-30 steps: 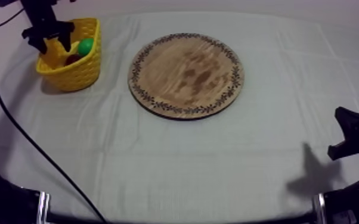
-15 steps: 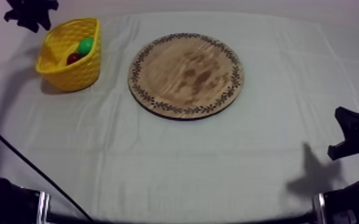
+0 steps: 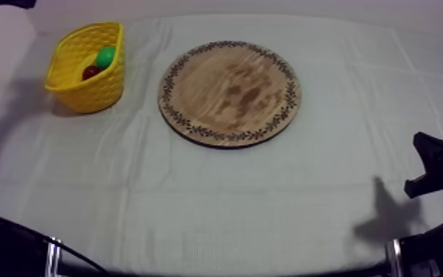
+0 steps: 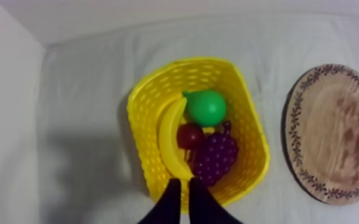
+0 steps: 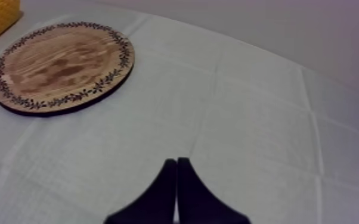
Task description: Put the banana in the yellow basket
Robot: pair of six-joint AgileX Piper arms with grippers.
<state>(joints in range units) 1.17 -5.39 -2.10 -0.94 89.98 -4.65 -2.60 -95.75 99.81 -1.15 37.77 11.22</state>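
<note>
1. The curved yellow toy banana (image 4: 173, 140) lies inside the yellow woven basket (image 4: 241, 89), seemingly propped against the green pear (image 4: 206, 107), small red fruit (image 4: 189, 136) and purple grapes (image 4: 216, 156). I judge it delivered.
2. The left gripper (image 4: 182, 180) hangs above the basket, fingers pressed together and empty.
3. The round, pattern-rimmed wooden board (image 3: 229, 92) is bare. The right gripper (image 5: 176, 162), well apart from it, is likewise closed on nothing.

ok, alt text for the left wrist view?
A yellow basket seen from above holds a banana, a green pear, a small red fruit and grapes. The left gripper, fingers together, hangs over its rim; the bare wooden board lies beside the basket.
</note>
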